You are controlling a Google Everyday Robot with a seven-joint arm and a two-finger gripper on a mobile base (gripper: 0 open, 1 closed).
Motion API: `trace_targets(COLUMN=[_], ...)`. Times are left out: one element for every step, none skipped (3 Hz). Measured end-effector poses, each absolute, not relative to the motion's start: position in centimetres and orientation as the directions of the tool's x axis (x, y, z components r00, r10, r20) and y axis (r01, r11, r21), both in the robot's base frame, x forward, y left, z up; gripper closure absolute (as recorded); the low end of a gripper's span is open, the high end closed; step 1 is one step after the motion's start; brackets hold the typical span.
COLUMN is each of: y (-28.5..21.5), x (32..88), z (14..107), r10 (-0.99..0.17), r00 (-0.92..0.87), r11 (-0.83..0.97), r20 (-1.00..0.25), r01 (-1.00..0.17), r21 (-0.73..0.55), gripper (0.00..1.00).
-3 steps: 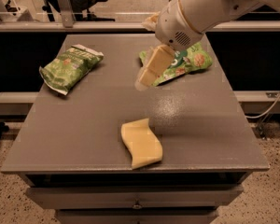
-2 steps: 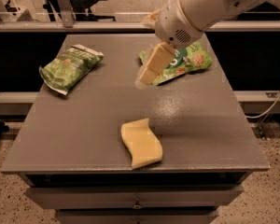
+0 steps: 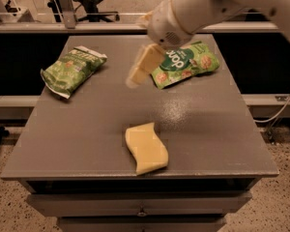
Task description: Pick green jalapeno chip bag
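The green jalapeno chip bag [image 3: 72, 70] lies on the far left part of the grey table [image 3: 212, 129]. It is crinkled, light green and mottled, with whitish sealed ends. My gripper [image 3: 134, 79] hangs above the middle of the table's far half, pointing down and to the left. It is to the right of the jalapeno bag, well apart from it, and holds nothing that I can see. The white arm [image 3: 193, 8] reaches in from the upper right.
A brighter green bag with a dark round logo [image 3: 183, 64] lies at the far right, partly behind the gripper. A yellow wavy sponge [image 3: 146, 148] lies near the front edge. Drawers sit under the tabletop. A rail and chair legs stand behind the table.
The gripper and arm have moved a little to the left, toward the jalapeno bag. The bags and the sponge have not moved.
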State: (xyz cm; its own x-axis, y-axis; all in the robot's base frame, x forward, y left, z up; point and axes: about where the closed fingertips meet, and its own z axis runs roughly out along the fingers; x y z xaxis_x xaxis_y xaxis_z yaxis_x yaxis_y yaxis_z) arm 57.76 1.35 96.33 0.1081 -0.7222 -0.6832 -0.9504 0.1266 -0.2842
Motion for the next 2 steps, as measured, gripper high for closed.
trace_targets(y=[9.3, 13.3], x=[64.4, 67.4], z=[92.8, 91.1], r10=[-0.631, -0.583], r00=[0.110, 0.101], r11=[0.159, 0.180], r20=[-0.768, -0.806], r01=[-0.950, -0.952], r21=[-0.267, -0.249], gripper=[0.00, 0.00])
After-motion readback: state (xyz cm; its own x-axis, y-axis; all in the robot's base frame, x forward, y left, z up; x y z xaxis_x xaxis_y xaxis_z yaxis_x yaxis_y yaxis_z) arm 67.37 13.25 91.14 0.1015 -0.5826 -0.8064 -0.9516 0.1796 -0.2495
